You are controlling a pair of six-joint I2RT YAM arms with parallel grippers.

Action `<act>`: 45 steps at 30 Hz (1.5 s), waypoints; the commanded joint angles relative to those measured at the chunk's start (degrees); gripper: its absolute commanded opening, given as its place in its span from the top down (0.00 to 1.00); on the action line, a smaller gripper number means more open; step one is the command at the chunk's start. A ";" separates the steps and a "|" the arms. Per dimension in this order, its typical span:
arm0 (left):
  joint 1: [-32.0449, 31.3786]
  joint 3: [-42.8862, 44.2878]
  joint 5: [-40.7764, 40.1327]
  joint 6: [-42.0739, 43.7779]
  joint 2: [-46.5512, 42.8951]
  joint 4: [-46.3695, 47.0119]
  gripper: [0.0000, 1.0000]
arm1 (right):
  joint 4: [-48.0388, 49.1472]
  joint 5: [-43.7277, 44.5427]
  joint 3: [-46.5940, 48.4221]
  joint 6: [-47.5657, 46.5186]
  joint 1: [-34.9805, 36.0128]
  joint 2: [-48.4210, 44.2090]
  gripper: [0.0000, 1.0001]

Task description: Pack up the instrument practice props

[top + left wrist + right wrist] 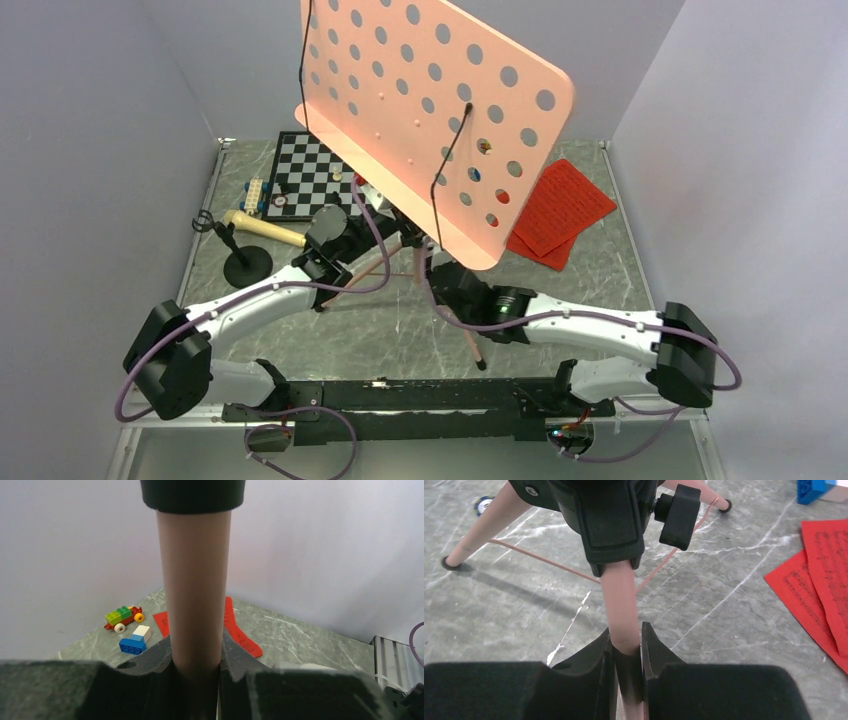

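**Top view.** Pink music stand (430, 110) upright mid-table, its perforated desk tilted and hiding part of the far table (600, 290). Left claw (338, 250) and right claw (447, 272) reach in under the desk from either side toward its shaft. Probably one steadies while the other works the folding joint. Microphone (262, 229) at left by its black round base (247, 268). Red pages (560, 205) flat at right. Chessboard (310, 170) behind. Nothing looks packed yet.

**Left wrist.** Left claw (195, 652) pinches the pole (194, 590), fingers tight on both sides, below a black collar (192, 495). Reads as a brace against toppling. Toy bricks (124, 617) and an edge of the red pages (240, 630) lie beyond.

**Right wrist.** Right claw (626, 652) is pressed onto the thinner tube (620, 600) beneath the black hub (609, 525), with the clamp knob (679, 515) just beside the hub. Legs (484, 530) spread, feet on the table. A low hold like this would suit collapsing the tripod.

**Writing.** The red pages (824, 590) carry printed lines, too small to read. No brand seen.
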 commanded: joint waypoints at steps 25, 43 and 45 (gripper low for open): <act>3.37 -3.20 -13.74 0.99 -9.43 -5.21 0.91 | -17.60 9.23 11.55 21.85 5.67 1.79 0.13; 3.38 -1.71 -13.87 -2.73 -13.02 -5.84 0.35 | 6.59 -47.57 5.21 21.19 -27.87 -7.12 0.16; 3.30 -1.91 -14.10 -3.32 -13.84 -5.19 0.33 | 9.18 -51.69 5.27 24.40 -30.21 -5.35 0.16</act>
